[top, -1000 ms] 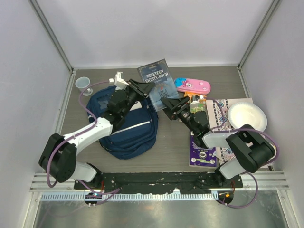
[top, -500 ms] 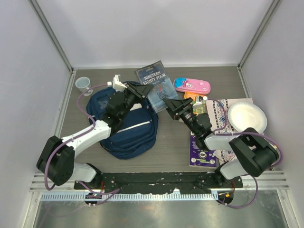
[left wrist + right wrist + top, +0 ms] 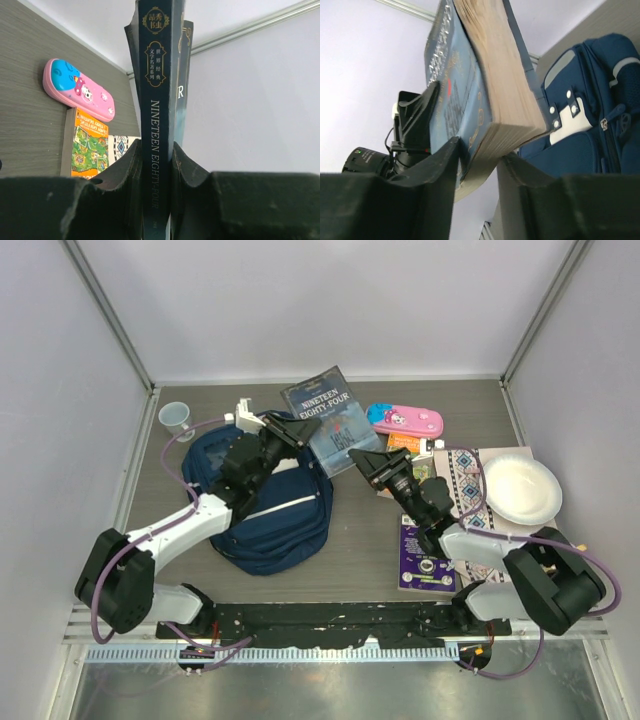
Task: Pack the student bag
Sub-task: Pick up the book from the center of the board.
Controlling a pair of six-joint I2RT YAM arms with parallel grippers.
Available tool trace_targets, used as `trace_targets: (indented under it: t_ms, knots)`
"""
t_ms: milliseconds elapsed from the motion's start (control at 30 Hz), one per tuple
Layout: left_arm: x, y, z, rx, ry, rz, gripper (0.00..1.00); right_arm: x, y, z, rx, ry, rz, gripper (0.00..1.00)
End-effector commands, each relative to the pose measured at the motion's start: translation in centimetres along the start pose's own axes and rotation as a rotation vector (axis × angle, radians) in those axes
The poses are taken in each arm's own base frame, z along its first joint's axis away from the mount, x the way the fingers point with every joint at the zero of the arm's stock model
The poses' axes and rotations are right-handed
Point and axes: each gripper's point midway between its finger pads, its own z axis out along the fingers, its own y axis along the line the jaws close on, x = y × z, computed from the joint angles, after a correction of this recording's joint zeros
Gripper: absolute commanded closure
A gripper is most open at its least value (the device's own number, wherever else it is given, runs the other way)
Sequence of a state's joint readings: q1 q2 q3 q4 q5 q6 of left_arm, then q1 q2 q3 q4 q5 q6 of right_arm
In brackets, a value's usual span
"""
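Clear cup (image 3: 175, 418) at the far-left corner, about 10 o'clock from table centre, same spot as a second ago. The student bag (image 3: 270, 515) lies flat left of centre, at roughly 9 o'clock, and hasn't shifted.

Left gripper (image 3: 287, 430) is over the bag's 12 o'clock edge. It is still clamped on the spine of the Nineteen Eighty-Four book (image 3: 335, 425), one finger on each side in the wrist view, same grip as before. The book is held off the table at the bag's 1 o'clock and has turned slightly since a second ago, title end now a bit further left.

Right gripper (image 3: 362, 462) sits at the book's 5 o'clock corner. Its jaws were spread wide a second ago and are now drawn in around that corner. The right wrist view shows one finger against the cover and the other at the page edge. Can't tell if it is actually clamped yet. The right elbow has swung out toward 4 o'clock.

Nothing else has moved:
- pink pencil case (image 3: 405, 421) at 1 o'clock
- orange booklet (image 3: 404, 443) just below the pencil case
- purple book (image 3: 424, 562) at 5 o'clock
- patterned placemat (image 3: 468, 485) at 3 o'clock, with a white bowl (image 3: 520, 490) on it

Table (image 3: 350, 540) is dark grey woodgrain. White panel walls (image 3: 320, 300) on three sides with aluminium corner posts. Black mounting rail (image 3: 330, 618) along the near edge.
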State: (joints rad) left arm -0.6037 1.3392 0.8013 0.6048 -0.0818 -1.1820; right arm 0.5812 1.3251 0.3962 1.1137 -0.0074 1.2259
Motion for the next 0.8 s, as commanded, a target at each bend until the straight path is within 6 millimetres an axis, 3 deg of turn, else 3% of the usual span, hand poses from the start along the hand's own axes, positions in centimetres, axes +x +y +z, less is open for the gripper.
trace_targets:
  t_ms: [0,33,133,233,267,367,600,700,767]
  knots:
    - [0.3,-3.4,-1.2,0.117,0.041,-0.030,1.00,-2.3,4.2,0.2,-0.107,-0.075,-0.117,0.75]
    - [0.3,-3.4,-1.2,0.116,0.043,-0.030,0.99,-2.5,4.7,0.3,-0.110,-0.077,-0.128,0.81]
    - [1.1,-3.2,-1.6,0.124,0.083,-0.020,0.72,-1.6,6.0,0.2,-0.148,-0.011,-0.172,0.99]
    - [1.7,-2.7,-1.6,0.123,0.104,0.016,0.51,-1.2,6.7,0.2,-0.158,0.030,-0.193,0.99]
    - [2.0,-2.7,-1.7,0.132,0.121,0.029,0.40,-0.8,7.2,0.0,-0.177,0.054,-0.199,0.99]
    - [2.4,-2.5,-1.7,0.155,0.150,0.068,0.23,-0.3,8.0,-0.3,-0.195,0.103,-0.200,0.99]
    - [1.7,-2.0,-1.5,0.279,0.216,0.061,0.22,-0.4,9.5,-1.0,-0.250,0.202,-0.153,0.99]
    - [2.2,-1.2,-1.2,0.318,0.279,0.039,0.22,-0.9,10.1,-1.3,-0.279,0.231,-0.135,0.99]
    - [2.0,-1.8,-1.2,0.371,0.278,0.026,0.22,-0.9,10.1,-1.3,-0.284,0.250,-0.134,0.99]
